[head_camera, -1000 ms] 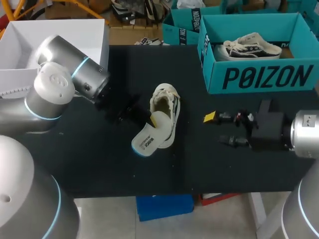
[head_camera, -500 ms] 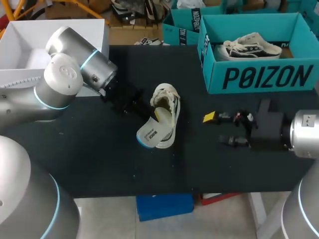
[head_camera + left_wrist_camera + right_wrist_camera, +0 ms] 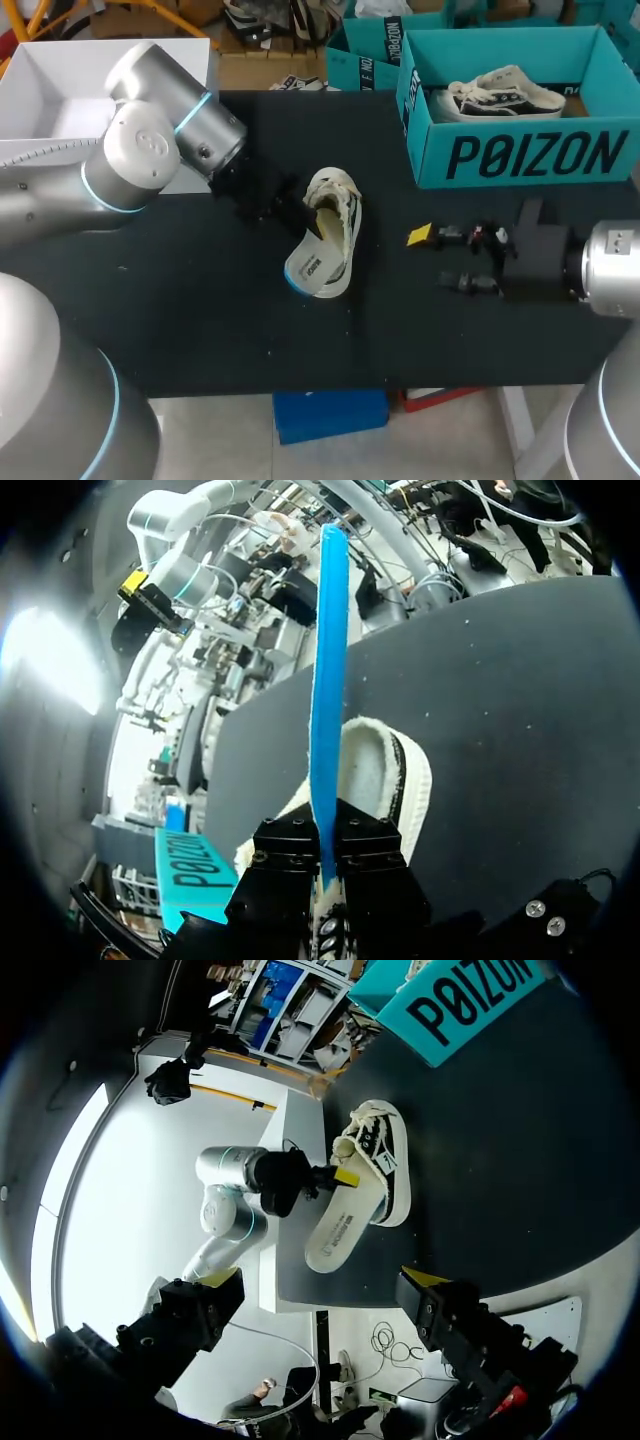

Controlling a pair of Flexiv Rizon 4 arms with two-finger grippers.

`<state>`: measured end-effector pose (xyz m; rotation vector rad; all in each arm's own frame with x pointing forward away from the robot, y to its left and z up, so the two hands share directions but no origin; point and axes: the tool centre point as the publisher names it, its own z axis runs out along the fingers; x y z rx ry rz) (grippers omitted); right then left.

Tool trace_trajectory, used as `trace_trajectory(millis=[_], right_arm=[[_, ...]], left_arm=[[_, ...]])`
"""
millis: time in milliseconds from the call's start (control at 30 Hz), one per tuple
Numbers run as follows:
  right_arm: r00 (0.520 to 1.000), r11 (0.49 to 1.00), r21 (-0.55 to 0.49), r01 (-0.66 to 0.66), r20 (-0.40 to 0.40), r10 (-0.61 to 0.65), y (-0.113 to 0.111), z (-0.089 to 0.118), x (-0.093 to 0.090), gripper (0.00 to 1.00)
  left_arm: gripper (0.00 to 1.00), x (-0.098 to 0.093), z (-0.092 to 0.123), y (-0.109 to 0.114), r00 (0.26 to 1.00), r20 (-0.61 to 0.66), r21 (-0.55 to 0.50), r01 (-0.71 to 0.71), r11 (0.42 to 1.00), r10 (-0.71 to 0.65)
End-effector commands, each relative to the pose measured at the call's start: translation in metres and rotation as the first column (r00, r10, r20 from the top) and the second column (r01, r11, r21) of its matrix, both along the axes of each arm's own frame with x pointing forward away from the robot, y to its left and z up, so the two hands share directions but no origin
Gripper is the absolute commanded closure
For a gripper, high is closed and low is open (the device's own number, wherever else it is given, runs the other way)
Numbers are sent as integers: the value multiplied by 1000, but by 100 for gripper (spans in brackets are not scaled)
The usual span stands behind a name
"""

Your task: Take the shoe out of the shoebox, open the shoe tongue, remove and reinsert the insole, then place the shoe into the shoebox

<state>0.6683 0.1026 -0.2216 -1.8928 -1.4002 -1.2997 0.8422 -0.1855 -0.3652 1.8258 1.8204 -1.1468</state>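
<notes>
Left gripper [image 3: 326, 850] was pinched shut on the insole [image 3: 310, 268], which lay aslant to the shoe [image 3: 338, 215] mid-table; the right gripper [image 3: 437, 260] was spread wide, well apart to the shoe's right.

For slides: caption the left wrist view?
Left gripper shut on the blue-edged insole, white shoe just ahead.

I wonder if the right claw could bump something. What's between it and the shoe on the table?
Nothing: in the head view only bare black table lies between the right gripper and the shoe.
</notes>
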Motion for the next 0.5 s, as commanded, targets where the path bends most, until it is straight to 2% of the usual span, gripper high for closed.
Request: trace_trajectory(millis=[33,100,200,267,500], right_arm=[[1000,1000,1,0,0,0,0,0,0,0],[1000,1000,1,0,0,0,0,0,0,0],[1000,1000,1,0,0,0,0,0,0,0],[1000,1000,1,0,0,0,0,0,0,0],[1000,1000,1,0,0,0,0,0,0,0]], left_arm=[[100,1,-1,-4,1000,6,18,-3,1000,3],[98,1,-1,-5,1000,6,20,-4,1000,4],[75,-3,1,-5,1000,7,19,-2,1000,2],[69,-7,4,-5,1000,5,17,6,1000,-6],[66,-35,-3,-2,996,-40,39,75,996,-74]])
